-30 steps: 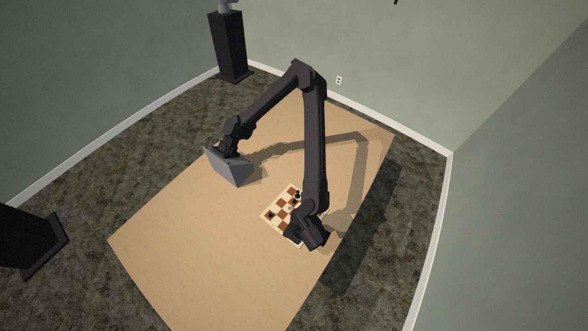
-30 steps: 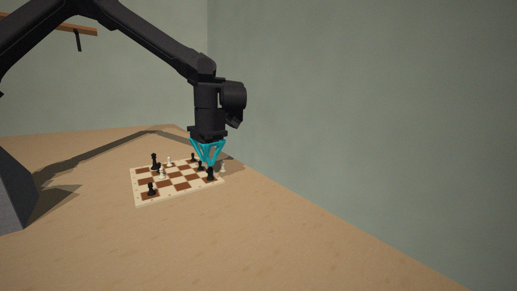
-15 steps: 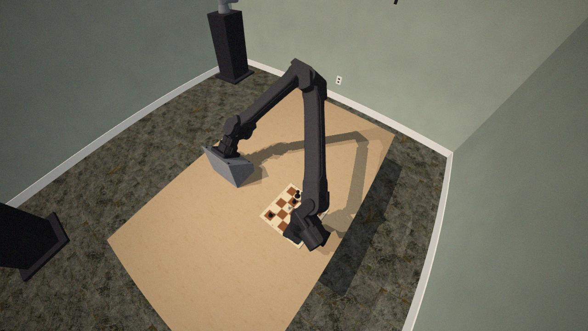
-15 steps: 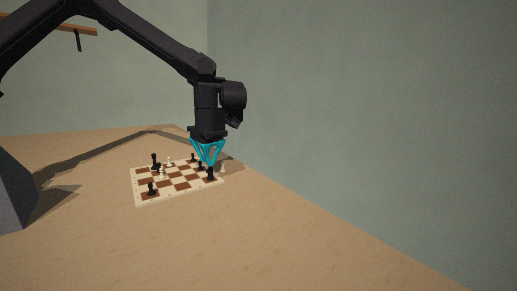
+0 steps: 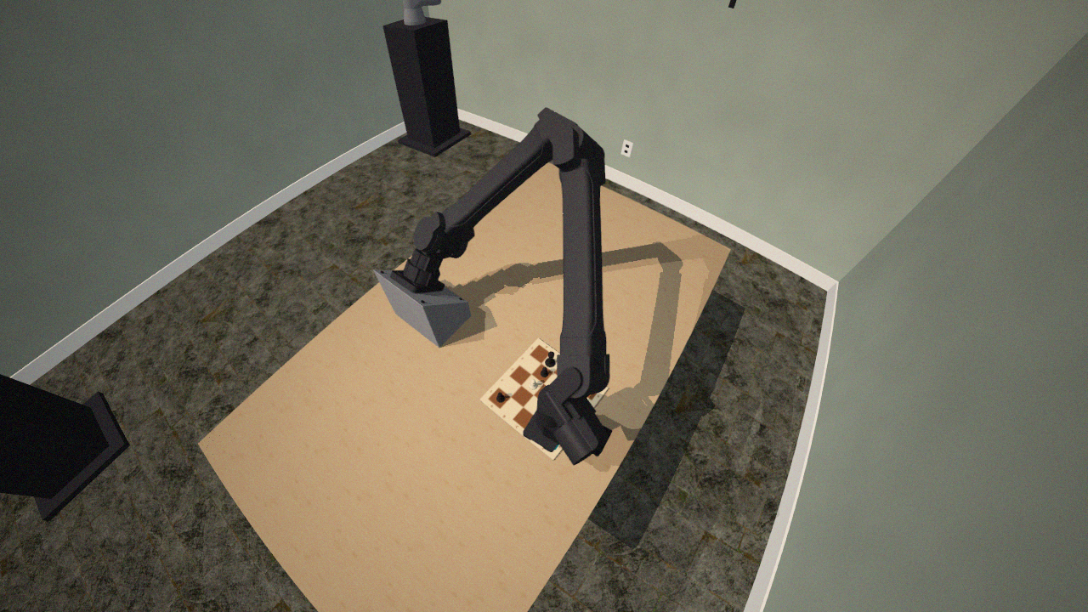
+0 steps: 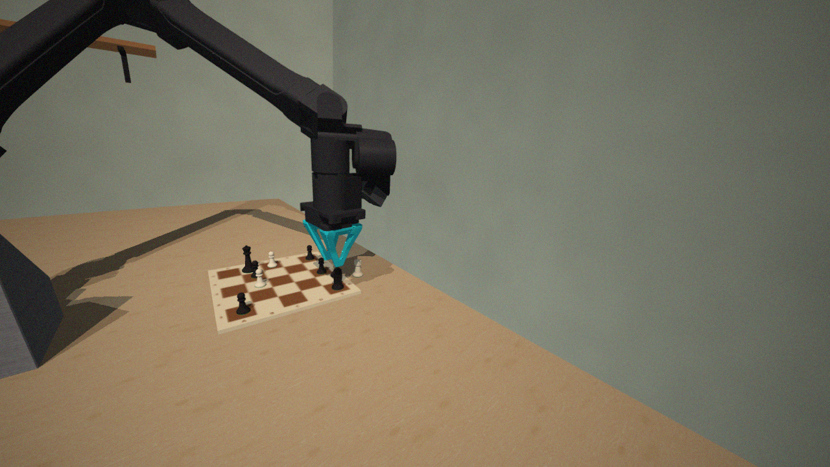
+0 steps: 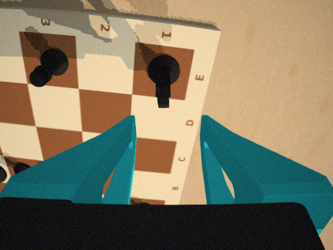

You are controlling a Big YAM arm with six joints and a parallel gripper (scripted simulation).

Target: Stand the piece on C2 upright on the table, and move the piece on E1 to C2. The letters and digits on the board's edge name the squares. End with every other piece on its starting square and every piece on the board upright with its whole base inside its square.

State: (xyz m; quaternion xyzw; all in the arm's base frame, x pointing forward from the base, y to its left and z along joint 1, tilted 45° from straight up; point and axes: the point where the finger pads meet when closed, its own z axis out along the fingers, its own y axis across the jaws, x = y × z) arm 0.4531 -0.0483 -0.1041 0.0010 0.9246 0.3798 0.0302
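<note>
The small chessboard (image 6: 281,287) lies on the wooden table. A black piece (image 7: 163,71) stands upright on E1 at the board's corner; it also shows in the exterior view (image 6: 337,278). My gripper (image 7: 168,125) has teal fingers, partly open with nothing between them. It hangs pointing down just above the board, over D1, with the E1 piece a little beyond the fingertips. A white piece (image 6: 357,267) stands upright on the table just off the board's edge beside the "2" label. My left finger hides part of C2.
Another black piece (image 7: 51,62) stands on E3. Several more black and white pieces (image 6: 255,270) stand on the far squares. The table edge runs close to the board's right side. The arm's grey base (image 5: 422,304) sits further back.
</note>
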